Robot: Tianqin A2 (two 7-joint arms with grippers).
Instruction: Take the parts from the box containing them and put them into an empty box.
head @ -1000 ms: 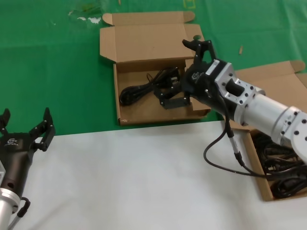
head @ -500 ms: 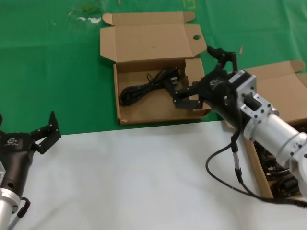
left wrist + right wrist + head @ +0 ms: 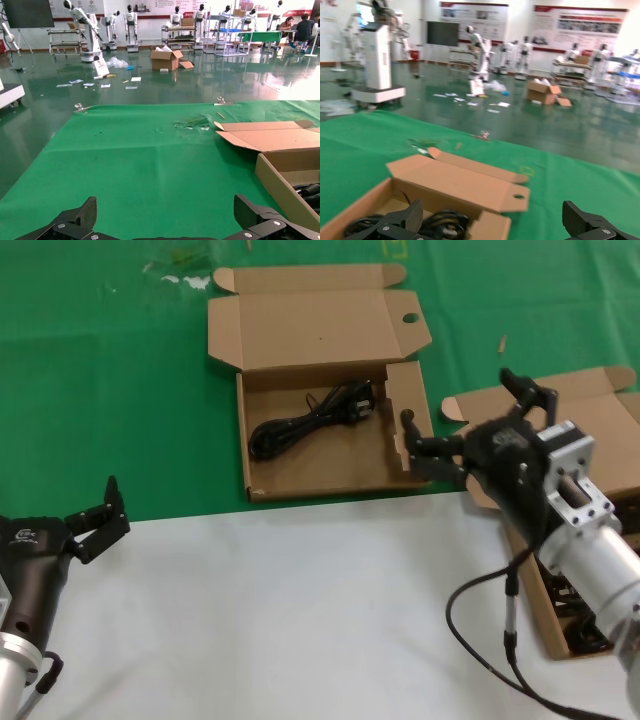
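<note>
right pincer (image 3: 470,430) — fingers apart, holding nothing — hangs between the empty box (image 3: 318,445), where one cable (image 3: 315,418) already lies, and the box containing them (image 3: 575,540); judged next: reach back for another part. left pincer (image 3: 65,515) waits spread over the table (image 3: 280,610).

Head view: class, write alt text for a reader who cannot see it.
The right hand, open and empty, hangs between two open cardboard boxes. The holed-lid box holds one black cable; the left hand waits open near the table's edge.
</note>
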